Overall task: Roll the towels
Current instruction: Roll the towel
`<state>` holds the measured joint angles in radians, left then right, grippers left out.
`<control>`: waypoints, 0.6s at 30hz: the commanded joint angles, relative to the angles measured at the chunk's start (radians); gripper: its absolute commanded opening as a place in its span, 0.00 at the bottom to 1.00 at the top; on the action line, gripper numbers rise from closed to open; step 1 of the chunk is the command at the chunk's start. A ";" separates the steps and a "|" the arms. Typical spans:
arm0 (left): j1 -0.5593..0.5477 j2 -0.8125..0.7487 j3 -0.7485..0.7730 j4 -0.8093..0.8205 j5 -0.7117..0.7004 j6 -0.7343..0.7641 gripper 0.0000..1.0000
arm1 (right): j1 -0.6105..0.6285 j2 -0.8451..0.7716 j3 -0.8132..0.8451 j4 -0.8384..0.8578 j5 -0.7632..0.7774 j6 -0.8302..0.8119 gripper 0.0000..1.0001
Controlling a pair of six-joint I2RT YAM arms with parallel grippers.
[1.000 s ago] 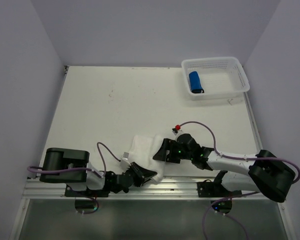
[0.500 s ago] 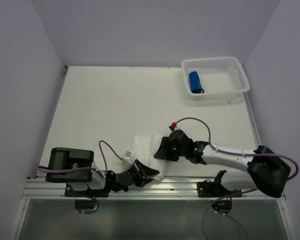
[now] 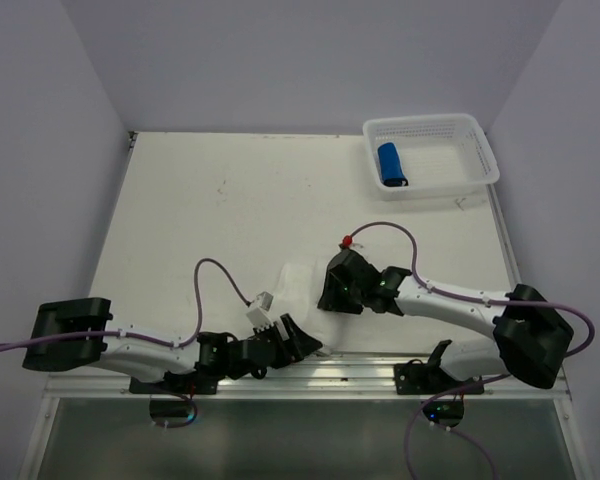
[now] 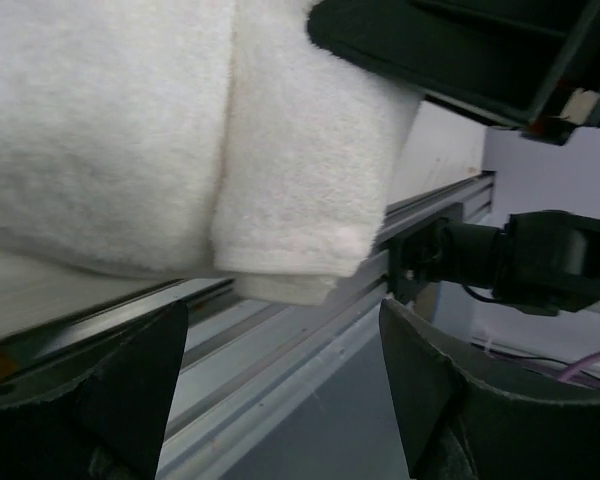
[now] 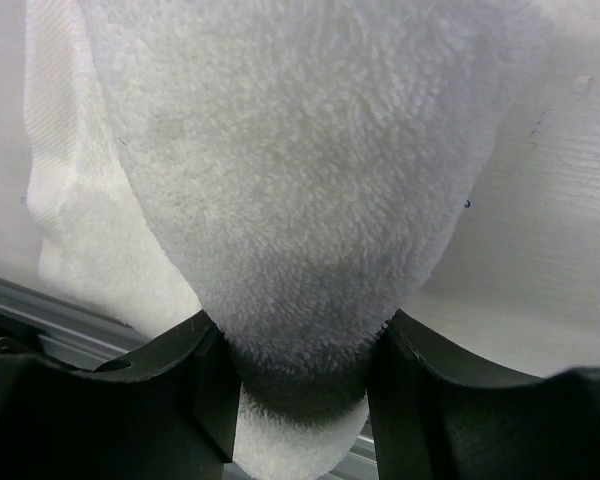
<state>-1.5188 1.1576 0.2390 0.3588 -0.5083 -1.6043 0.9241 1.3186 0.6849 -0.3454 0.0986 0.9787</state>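
white towel [image 4: 130,120], near table [image 3: 210,210] edge — perhaps overhanging

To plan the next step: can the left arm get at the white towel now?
Probably yes. The left gripper is open beside the white towel, nothing between them; the right gripper pinches another part of it.

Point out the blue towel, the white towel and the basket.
blue towel [image 3: 391,163], top view, its middle.
white towel [image 5: 280,180], right wrist view, its middle fold.
basket [image 3: 420,120], top view, its far rim.
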 commanded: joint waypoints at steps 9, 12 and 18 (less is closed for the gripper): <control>-0.127 0.146 0.389 -0.747 -0.301 0.165 0.83 | -0.008 0.143 0.162 -0.262 0.125 -0.074 0.41; -0.168 0.238 0.494 -0.890 -0.378 0.161 0.85 | -0.008 0.171 0.188 -0.264 0.101 -0.075 0.43; -0.224 0.312 0.652 -0.960 -0.484 0.242 0.87 | -0.010 0.200 0.229 -0.268 0.076 -0.084 0.45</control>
<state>-1.7206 1.4464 0.8299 -0.4702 -0.8486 -1.4334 0.9218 1.4864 0.8967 -0.5594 0.1410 0.9207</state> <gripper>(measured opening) 0.862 0.480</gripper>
